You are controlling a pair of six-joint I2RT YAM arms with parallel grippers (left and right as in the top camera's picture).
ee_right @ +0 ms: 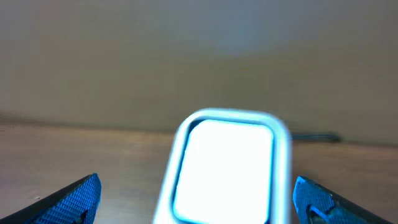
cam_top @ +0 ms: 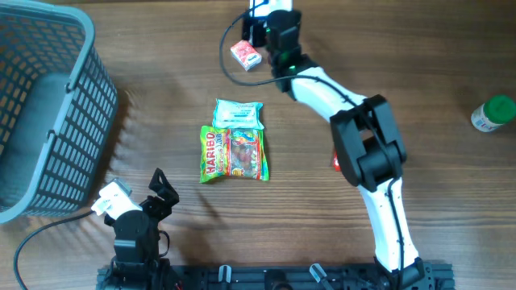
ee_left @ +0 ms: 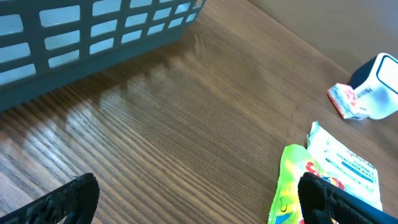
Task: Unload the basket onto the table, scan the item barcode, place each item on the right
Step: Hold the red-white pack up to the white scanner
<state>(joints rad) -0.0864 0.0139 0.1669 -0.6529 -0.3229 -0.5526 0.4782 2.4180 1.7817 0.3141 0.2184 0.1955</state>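
Near edge of the table, overhead: my left gripper (cam_top: 161,188) sits low by the corner of the grey basket (cam_top: 48,97). The left wrist camera shows what the overhead cannot. Both dark fingertips (ee_left: 59,202) are out at the bottom corners of the picture, with bare wood grain between them. Jaws spread wide, nothing held, nothing touched.

Mid-table: a Haribo bag (cam_top: 234,153) lies flat, and a white-and-teal packet (cam_top: 239,114) touches its far edge. The left wrist camera catches both at lower right, partly behind one finger. Out to the right side stands a green-capped bottle (cam_top: 492,113), seen in the overhead view only.

Farther on: a small red-and-white box (cam_top: 246,55) lies on the wood, skewed. The overhead view puts it just beside my right gripper (cam_top: 258,32), on the basket side and outside the fingers. The left wrist view adds that the box lies at the foot of the white scanner (ee_left: 375,87). Whether they touch or sit just beside each other, I cannot tell. The right wrist camera does not show the box.

Far end, right wrist camera: blue fingertips (ee_right: 74,196) sit at both bottom corners, spread wide. Between and beyond them is the scanner's bright window in its white frame, badly blurred. There is clear space on one side. On the other the finger is close to the housing, and I cannot tell whether it makes contact. I see no grip on anything.
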